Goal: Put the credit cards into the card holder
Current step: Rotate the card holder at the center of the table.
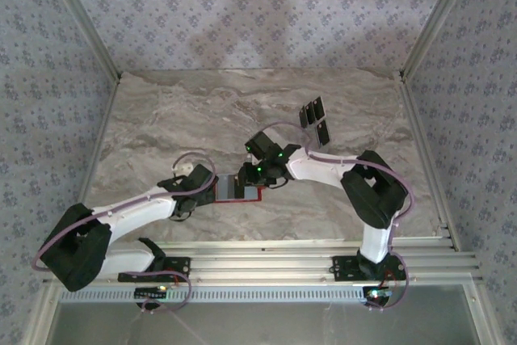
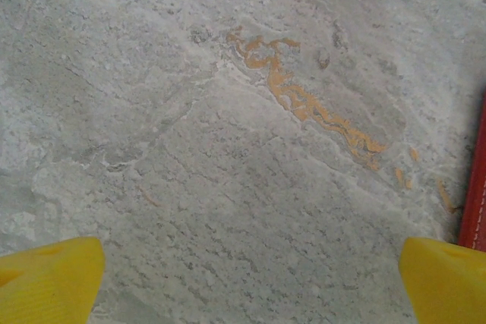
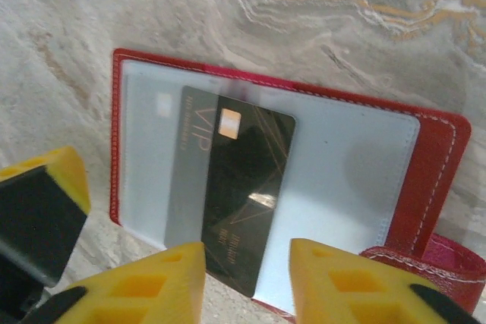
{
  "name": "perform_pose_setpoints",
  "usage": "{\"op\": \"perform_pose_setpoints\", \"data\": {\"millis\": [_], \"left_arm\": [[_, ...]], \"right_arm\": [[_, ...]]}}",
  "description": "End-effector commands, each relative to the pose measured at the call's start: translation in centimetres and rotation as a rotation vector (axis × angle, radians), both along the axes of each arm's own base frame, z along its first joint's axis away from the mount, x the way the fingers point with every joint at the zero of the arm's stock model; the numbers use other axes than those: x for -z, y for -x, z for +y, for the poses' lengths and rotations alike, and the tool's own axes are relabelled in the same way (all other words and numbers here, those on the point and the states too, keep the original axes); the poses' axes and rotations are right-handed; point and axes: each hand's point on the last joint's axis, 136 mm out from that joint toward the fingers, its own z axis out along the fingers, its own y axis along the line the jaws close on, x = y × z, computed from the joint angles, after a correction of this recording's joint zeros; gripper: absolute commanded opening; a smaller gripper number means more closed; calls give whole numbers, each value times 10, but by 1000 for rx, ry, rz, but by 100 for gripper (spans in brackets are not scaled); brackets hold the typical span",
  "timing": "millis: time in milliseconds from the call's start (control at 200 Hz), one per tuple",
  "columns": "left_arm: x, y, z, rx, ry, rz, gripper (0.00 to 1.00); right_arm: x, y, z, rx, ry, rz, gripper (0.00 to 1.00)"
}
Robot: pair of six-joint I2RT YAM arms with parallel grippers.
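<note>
Right jaws, partly apart, straddle a credit card (image 3: 235,180) half inside the card holder (image 3: 437,165); grip unclear. Left jaws gape empty over the tabletop (image 2: 228,149).

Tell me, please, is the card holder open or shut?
Open: the card holder lies spread flat, clear pocket up, a black card partly inside.

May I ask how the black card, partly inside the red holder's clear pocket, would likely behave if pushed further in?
The card looks flat with straight edges, so probably stiff: it should slide rather than buckle. Its glossy face catches light, so it may be slippery. The card holder looks thin and lies unheld, so it might shift too.
</note>
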Motion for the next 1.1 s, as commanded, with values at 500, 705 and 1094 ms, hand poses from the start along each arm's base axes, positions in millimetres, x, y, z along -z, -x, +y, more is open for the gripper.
{"op": "perform_pose_setpoints", "data": {"millis": [500, 705, 1094], "left_arm": [[22, 3, -4, -4, 16, 49, 100], [24, 3, -5, -1, 14, 54, 100], [26, 4, -5, 0, 16, 59, 100]], "right_arm": [[21, -7, 14, -26, 48, 28, 24], [23, -6, 22, -29, 23, 47, 23], [22, -6, 42, -58, -11, 69, 23]]}}
